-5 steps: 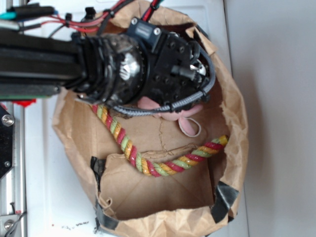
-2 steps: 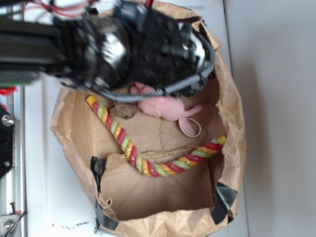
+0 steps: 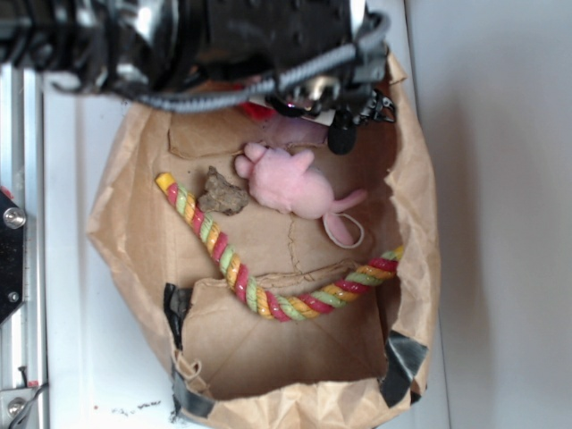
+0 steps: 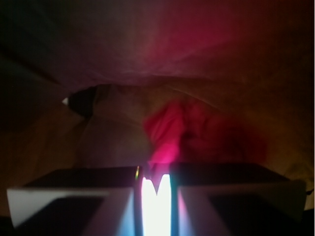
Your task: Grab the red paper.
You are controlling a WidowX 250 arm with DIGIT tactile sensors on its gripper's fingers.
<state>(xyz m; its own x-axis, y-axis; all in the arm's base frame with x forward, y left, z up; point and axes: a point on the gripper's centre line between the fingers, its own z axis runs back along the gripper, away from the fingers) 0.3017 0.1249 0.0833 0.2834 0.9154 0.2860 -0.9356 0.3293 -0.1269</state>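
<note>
In the wrist view the gripper [image 4: 156, 189] has its jaws drawn nearly together with a strip of the red paper [image 4: 170, 132] running down into the narrow gap, so it looks pinched, likely to lift it out. From outside, the red paper [image 3: 257, 111] shows only as a sliver under the black arm at the far wall of the brown paper bag [image 3: 420, 223]. Also inside lie one pink plush mouse [image 3: 290, 181], one twisted rope [image 3: 268, 299] and one brown lump [image 3: 222, 194].
</note>
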